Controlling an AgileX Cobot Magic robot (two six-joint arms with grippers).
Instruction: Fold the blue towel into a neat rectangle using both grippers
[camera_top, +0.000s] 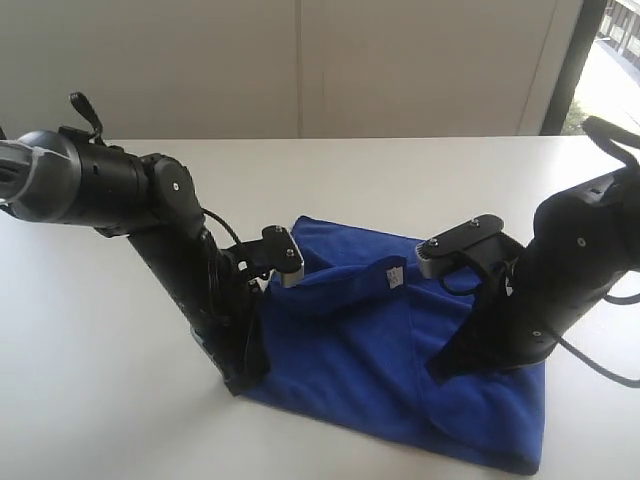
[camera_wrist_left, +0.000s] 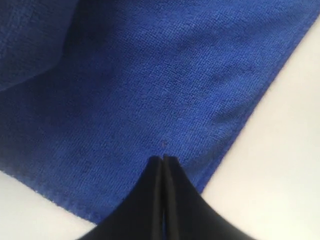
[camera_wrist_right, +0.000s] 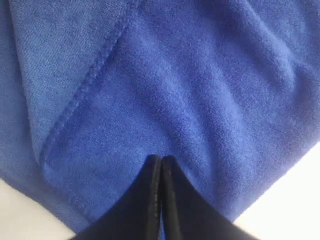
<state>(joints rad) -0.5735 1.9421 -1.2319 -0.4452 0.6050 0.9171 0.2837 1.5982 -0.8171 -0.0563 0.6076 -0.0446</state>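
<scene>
The blue towel (camera_top: 350, 350) lies partly folded on the white table (camera_top: 100, 400), with a flap turned over that shows a small white label (camera_top: 393, 277). My left gripper (camera_top: 245, 385) points down at the towel's near left corner. In the left wrist view its fingers (camera_wrist_left: 163, 159) are shut, tips above the towel (camera_wrist_left: 150, 75) close to its hem, with no cloth showing between them. My right gripper (camera_top: 437, 370) comes down on the towel's right half. It is shut too (camera_wrist_right: 161, 159), tips above the towel (camera_wrist_right: 200, 75) beside a folded edge (camera_wrist_right: 80, 100).
Bare white tabletop surrounds the towel on the left, behind it and along the front. A pale wall stands at the back, with a window (camera_top: 615, 60) at the far right.
</scene>
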